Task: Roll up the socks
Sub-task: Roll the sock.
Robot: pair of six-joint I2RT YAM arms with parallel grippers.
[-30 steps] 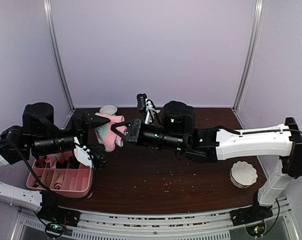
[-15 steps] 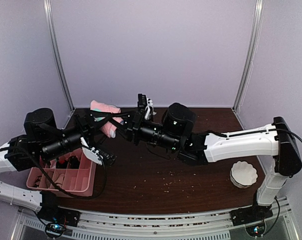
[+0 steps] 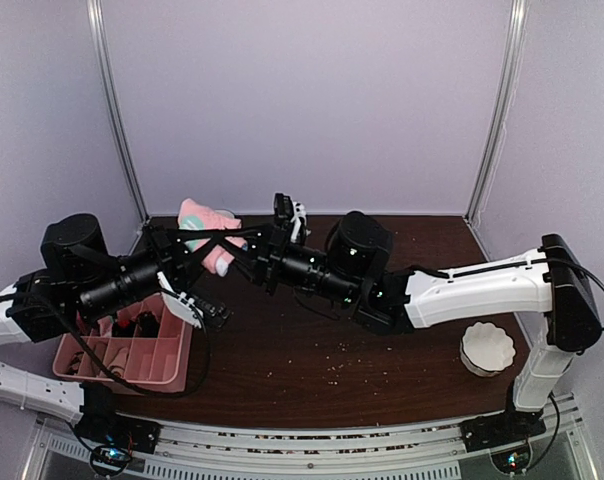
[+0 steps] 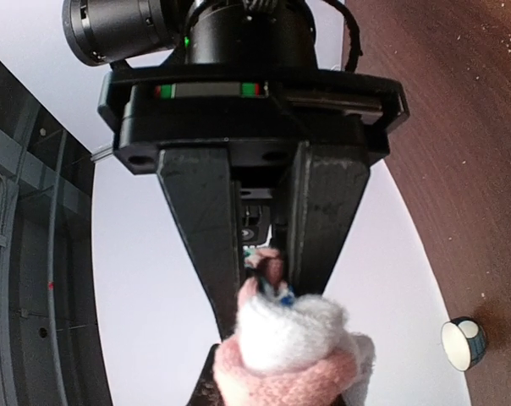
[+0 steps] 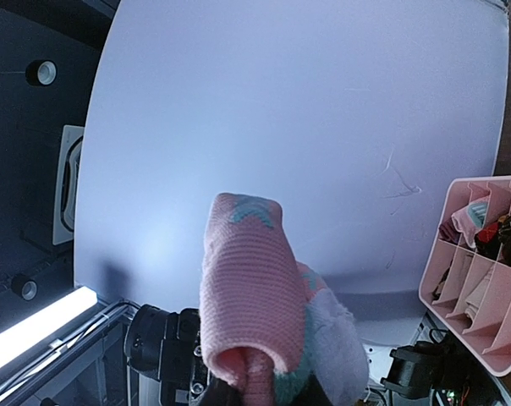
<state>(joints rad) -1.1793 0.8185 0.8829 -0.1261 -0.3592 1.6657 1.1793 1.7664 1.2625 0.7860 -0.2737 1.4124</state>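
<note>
**Two hands meeting at one pink sock bundle, raised over the worktop**

One pink sock bundle (image 3: 200, 216) is seen in the air near the back left of the worktop (image 3: 332, 340), between the two arms. Mint-green patches and a fluffy white inner side are noted on it in the wrist views.

Right hand (image 4: 268, 279): observed head-on from the left wrist view. Its two fingers are drawn close together, and a small pink and green tip of the bundle is pinched between them. It is recorded as clenched on the bundle.

Left hand (image 3: 217, 240): its fingers are seen lying across the bundle from the left. In its own wrist view they are hidden behind the sock, so whether they are clamped on it cannot be told.

A pink divided tray (image 3: 172, 365) is noted at the near left, below the left arm; its contents are folded socks. A white fluted bowl (image 3: 487, 347) is noted at the near right, well apart from the hands. A small cup (image 4: 463, 342) is seen on the worktop in the left wrist view.
</note>
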